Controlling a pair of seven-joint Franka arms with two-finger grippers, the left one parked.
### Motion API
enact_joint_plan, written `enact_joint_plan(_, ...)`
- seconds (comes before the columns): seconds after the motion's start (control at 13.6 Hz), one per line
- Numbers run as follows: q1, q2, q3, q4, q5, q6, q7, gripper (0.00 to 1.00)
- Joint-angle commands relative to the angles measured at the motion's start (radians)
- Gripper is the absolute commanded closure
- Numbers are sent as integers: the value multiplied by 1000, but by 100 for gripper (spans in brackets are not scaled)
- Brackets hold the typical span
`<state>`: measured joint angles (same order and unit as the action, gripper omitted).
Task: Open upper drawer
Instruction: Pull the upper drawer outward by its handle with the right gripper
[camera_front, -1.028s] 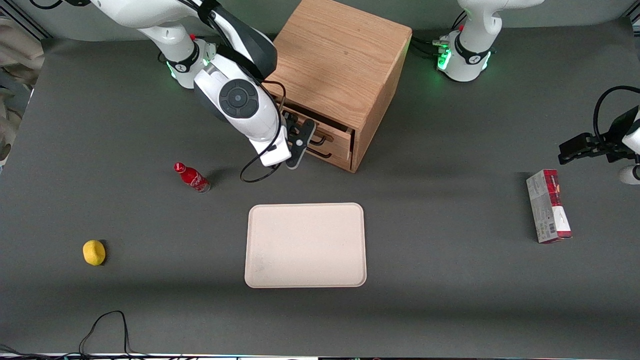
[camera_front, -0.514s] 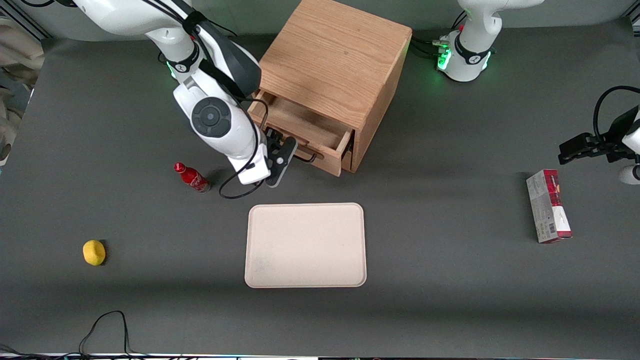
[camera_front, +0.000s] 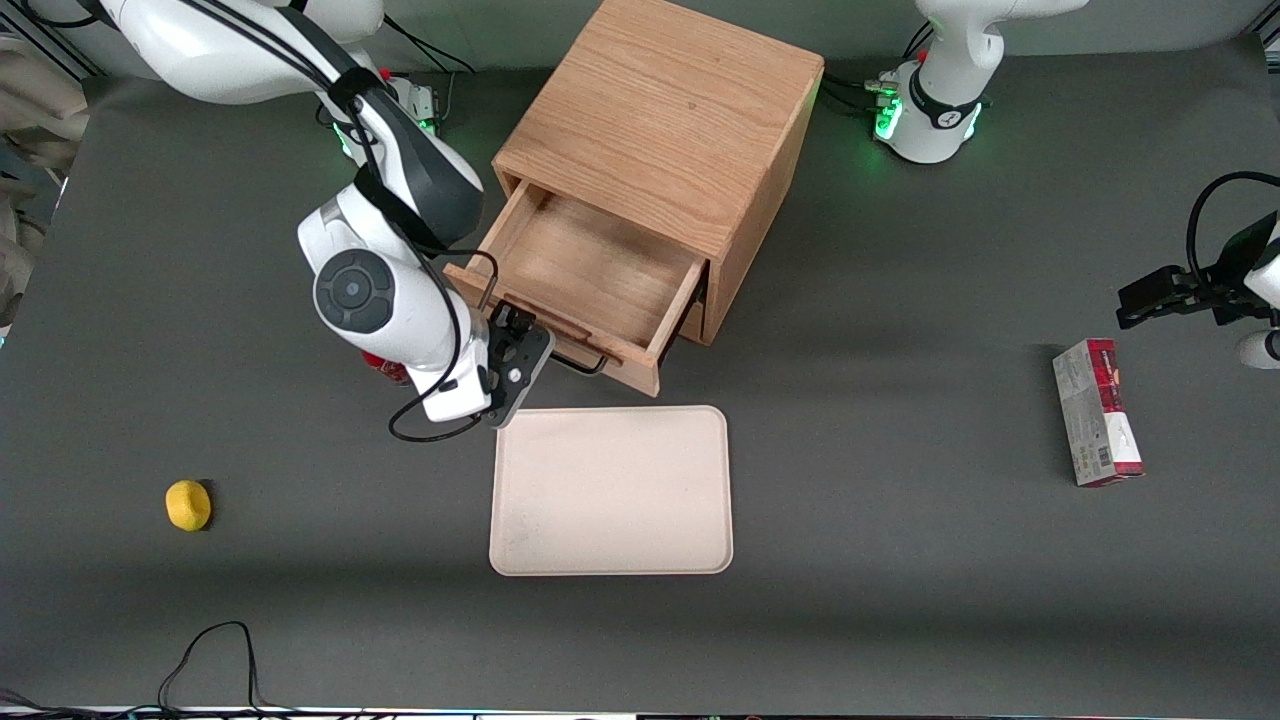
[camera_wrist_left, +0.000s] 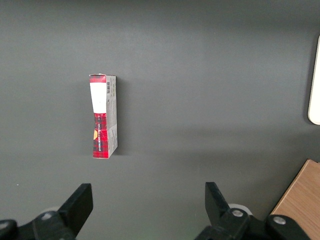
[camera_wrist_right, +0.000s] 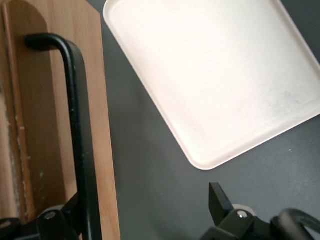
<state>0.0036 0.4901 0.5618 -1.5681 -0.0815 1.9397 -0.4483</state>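
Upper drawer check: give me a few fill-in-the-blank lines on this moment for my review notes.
1. The upper drawer stands pulled ____ of the cabinet.
2. The gripper is at the drawer's black ____.
3. The drawer's inside holds ____.
4. The beige tray lies ____ to the front camera than the cabinet.

Missing words: out; handle; nothing; nearer

The right arm (camera_front: 300, 60) is cased in glossy white shells with dark grey joint sections; a round grey cap with concentric rings is set on its wrist. Black cables are run along it. A green-lit base ring is seen. The gripper (camera_front: 515, 345), before the drawer front, is black.
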Motion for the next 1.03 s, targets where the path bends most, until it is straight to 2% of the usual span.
enact_joint_plan(0.0, 3, 36, -14, 74, -11, -28, -13, 0)
enact_joint_plan(0.37, 3, 39, -80, 140, -9, -64, -13, 0)
enact_joint_plan(0.66, 3, 61, -85, 180, -18, -64, -9, 0)
enact_joint_plan(0.81, 4, 61, -102, 207, -73, -64, -7, 0)
enact_joint_plan(0.95, 4, 61, -103, 265, -154, -64, -9, 0)
